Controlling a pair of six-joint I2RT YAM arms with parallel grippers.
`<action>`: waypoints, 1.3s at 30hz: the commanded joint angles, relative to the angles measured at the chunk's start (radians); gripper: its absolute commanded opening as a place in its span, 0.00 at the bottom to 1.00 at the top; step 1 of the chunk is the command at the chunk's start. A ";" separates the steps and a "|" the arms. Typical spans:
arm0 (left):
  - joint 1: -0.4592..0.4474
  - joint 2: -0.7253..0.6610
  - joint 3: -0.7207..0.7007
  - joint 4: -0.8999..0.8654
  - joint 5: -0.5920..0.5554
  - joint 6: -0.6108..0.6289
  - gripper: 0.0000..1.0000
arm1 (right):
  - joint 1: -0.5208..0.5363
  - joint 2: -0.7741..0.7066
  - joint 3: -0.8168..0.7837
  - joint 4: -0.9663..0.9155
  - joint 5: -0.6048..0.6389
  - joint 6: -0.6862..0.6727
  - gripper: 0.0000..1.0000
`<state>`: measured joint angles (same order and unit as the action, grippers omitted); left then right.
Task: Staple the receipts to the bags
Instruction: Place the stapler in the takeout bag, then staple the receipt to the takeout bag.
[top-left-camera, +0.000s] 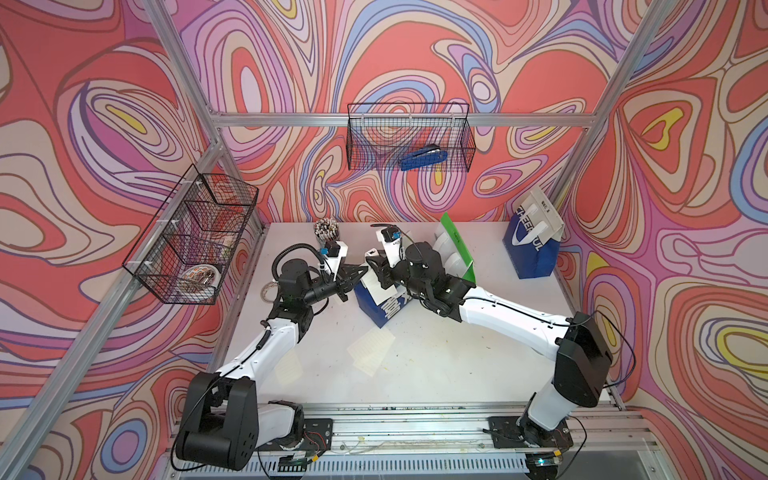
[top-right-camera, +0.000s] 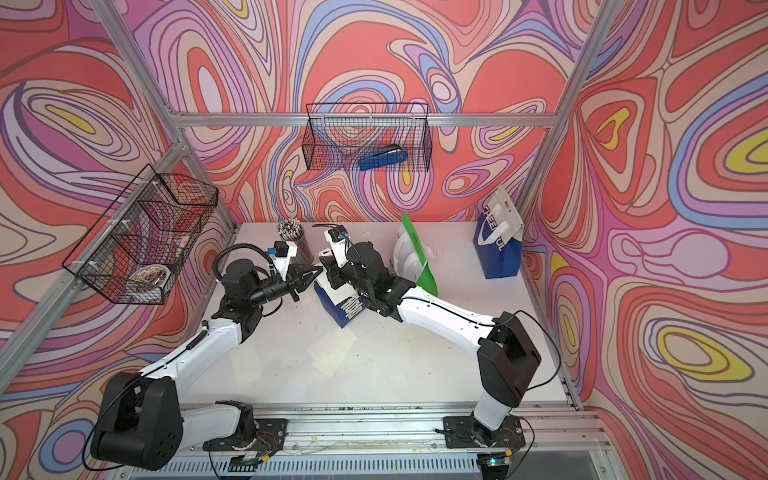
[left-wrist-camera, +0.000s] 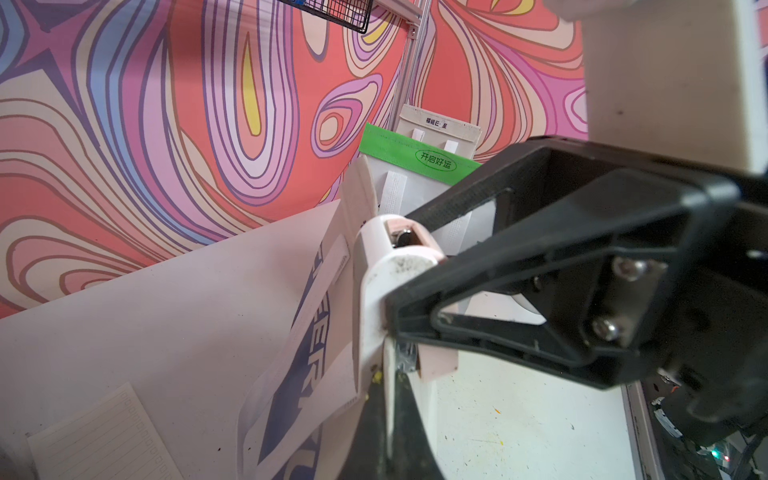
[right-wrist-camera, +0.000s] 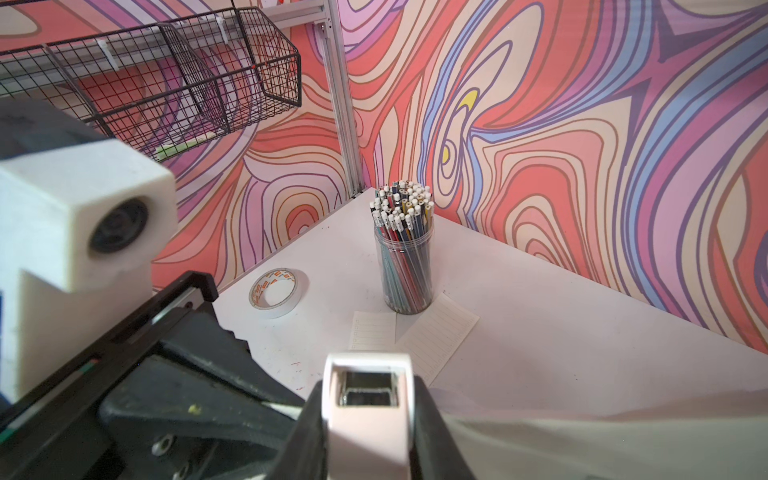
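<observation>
Near the middle of the bench (top-left-camera: 436, 374), between my two arms, stands the blue-white bag with Chinese characters (top-left-camera: 384, 309), with a white receipt (top-left-camera: 376, 287) laid against its upper edge. My right gripper (top-left-camera: 376, 266) pinches a white-and-pink stapler (right-wrist-camera: 368, 399). The right wrist view shows its body wedged between the black jaws, which the top views mostly hide. My left gripper (top-left-camera: 362, 272) is pressed together, its point meeting the stapler head at the bag's top. The left wrist view puts its black fingers (left-wrist-camera: 540, 232) right against that head. That view also shows blue Latin letters and a white strap handle (left-wrist-camera: 328, 270) on the bag's face, unseen from above. Whether the receipt sits in the stapler's mouth I cannot tell.

Loose receipts (top-left-camera: 372, 347) lie just in front of the bag, and another (top-left-camera: 289, 370) lies beside my left forearm. Only the right wrist view shows two more (right-wrist-camera: 436, 336) at the foot of the pencil cup (right-wrist-camera: 405, 253), with a tape roll (right-wrist-camera: 274, 291) near it, toward the far left corner. The green-white bag (top-left-camera: 457, 249) stands tilted behind my right arm. The "CHEERFUL" bag (top-left-camera: 532, 245) sits at the far right corner. A blue stapler (top-left-camera: 424, 158) lies in the wire basket (top-left-camera: 374, 145) on the back wall.
</observation>
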<state>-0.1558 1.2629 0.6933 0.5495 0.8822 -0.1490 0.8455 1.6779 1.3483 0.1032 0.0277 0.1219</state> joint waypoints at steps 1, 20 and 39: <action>-0.018 0.003 0.026 0.055 0.013 0.021 0.00 | 0.052 0.020 0.019 -0.016 -0.196 0.031 0.23; -0.019 -0.022 0.018 0.052 0.056 0.042 0.00 | 0.036 -0.148 0.008 -0.128 0.011 -0.206 0.60; -0.019 -0.042 0.008 0.101 0.218 0.111 0.00 | -0.181 0.066 0.500 -0.929 -0.465 -1.021 0.92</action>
<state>-0.1711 1.2507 0.6933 0.5438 1.0317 -0.0738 0.6601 1.6634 1.7714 -0.5541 -0.3199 -0.7162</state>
